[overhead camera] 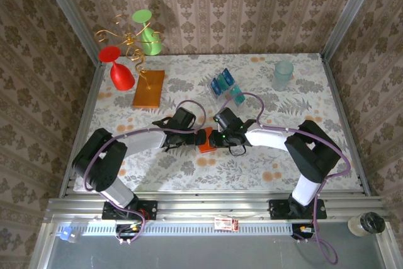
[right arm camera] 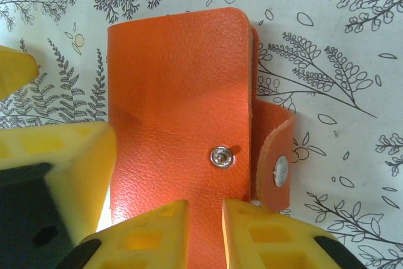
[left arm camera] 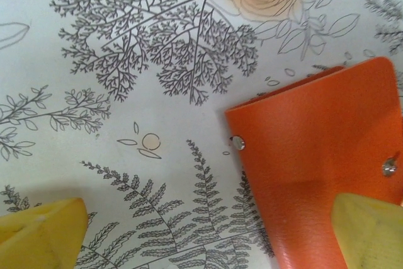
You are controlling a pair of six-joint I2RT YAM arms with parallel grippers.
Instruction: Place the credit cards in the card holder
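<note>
Hovering at the orange-red folded leather card holder (right arm camera: 176, 111), the left hand (left arm camera: 208, 244) stands wide, likely to steady it; the right hand (right arm camera: 204, 225) sits narrow over its edge, and whether it grips I cannot tell.

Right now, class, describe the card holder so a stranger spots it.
On the floral table, look at the centre. The card holder lies there: small, orange-red, with a snap tab, unlike the bigger orange-brown slab at the rear left.

The left arm (overhead camera: 135, 140) and right arm (overhead camera: 277, 137) have white shells, black joints, looping purple cables (overhead camera: 187, 103) and blocky yellow fingers (right arm camera: 167, 225).
</note>
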